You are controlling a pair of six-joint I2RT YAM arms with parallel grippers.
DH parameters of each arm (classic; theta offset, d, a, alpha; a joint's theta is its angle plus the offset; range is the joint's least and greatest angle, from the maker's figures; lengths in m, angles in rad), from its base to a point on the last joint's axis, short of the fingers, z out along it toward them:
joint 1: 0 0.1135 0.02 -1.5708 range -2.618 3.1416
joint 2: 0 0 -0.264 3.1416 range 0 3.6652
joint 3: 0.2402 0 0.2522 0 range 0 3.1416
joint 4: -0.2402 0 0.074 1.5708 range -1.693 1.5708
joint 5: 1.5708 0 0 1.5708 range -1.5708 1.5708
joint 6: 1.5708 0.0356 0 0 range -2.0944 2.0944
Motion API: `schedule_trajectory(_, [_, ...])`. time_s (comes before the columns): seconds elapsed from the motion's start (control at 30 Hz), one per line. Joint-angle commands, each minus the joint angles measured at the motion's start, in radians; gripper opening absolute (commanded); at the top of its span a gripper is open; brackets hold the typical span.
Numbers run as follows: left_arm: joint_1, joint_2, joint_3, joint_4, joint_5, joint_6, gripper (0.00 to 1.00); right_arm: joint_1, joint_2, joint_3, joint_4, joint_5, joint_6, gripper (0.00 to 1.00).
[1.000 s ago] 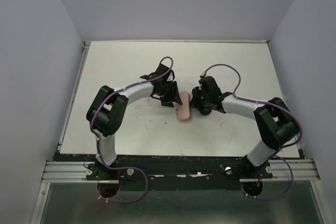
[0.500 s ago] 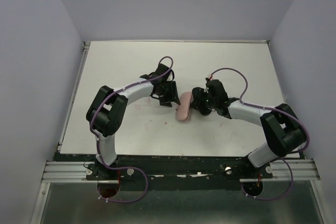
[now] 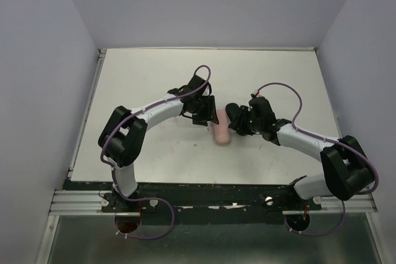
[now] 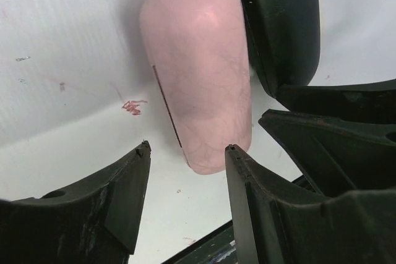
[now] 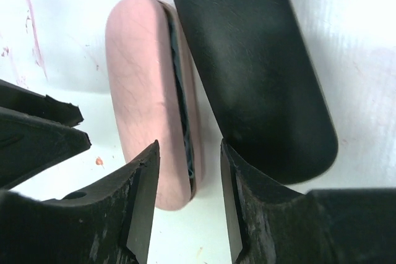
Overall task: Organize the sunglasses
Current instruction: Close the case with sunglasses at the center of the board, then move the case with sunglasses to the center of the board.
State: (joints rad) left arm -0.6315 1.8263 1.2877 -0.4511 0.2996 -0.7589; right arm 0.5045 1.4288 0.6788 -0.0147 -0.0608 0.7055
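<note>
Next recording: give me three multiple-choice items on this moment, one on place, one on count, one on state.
1. Where is the black case relative to the pink case?
A) stacked on it
B) alongside it
C) far across from it
2. How many cases show?
A) one
B) four
C) two
3. The right gripper is:
A) open, empty
B) shut on the pink case
C) out of view
Answers:
1 B, the right wrist view shows them side by side.
2 C, one pink and one black.
3 A, its jaws stand apart with nothing clamped.

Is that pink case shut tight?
No, the pink case gapes along its seam, with something bluish-grey showing in the gap.
</note>
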Motion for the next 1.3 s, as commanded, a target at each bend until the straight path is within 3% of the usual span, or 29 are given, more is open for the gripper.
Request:
schedule_trajectory(0.0, [-0.028,0.033,0.042,-0.014,-0.033,0.012,0.61,-0.004,-0.08,-0.047,-0.032,0.041,0.006,0.54])
schedule_trajectory(0.17, [-0.028,0.062,0.056,-0.009,-0.066,0.003,0.61,-0.004,-0.041,-0.032,0.068,-0.072,-0.017,0.54])
schedule_trajectory(0.3, [-0.028,0.094,0.088,-0.018,-0.085,0.004,0.61,-0.004,0.059,0.034,0.071,-0.076,-0.035,0.54])
schedule_trajectory(0.47, [-0.028,0.14,0.114,-0.014,-0.077,-0.003,0.6,-0.004,0.168,0.053,0.088,-0.093,-0.028,0.46])
schedule_trajectory(0.57, [-0.028,0.169,0.125,-0.015,-0.063,-0.014,0.59,-0.006,0.22,0.035,0.102,-0.1,-0.005,0.35])
schedule_trajectory(0.63, [-0.028,0.186,0.128,-0.024,-0.062,-0.017,0.56,-0.003,0.252,0.013,0.12,-0.105,0.021,0.32])
schedule_trajectory(0.8, [-0.027,0.214,0.125,-0.044,-0.071,-0.025,0.53,-0.003,0.314,0.011,0.125,-0.094,0.038,0.29])
schedule_trajectory(0.93, [-0.007,0.17,0.134,-0.044,-0.077,-0.005,0.54,-0.003,0.251,0.057,0.089,-0.074,0.019,0.3])
schedule_trajectory(1.07, [0.035,0.003,0.148,-0.099,-0.204,0.035,0.6,-0.004,0.106,0.177,-0.019,0.034,-0.023,0.37])
schedule_trajectory(1.2, [0.111,-0.298,0.075,-0.121,-0.364,0.047,0.81,-0.004,-0.092,0.264,-0.123,0.275,-0.063,0.62])
schedule_trajectory(1.27, [0.133,-0.481,0.015,-0.13,-0.475,0.062,0.9,-0.004,-0.187,0.284,-0.174,0.442,-0.078,0.7])
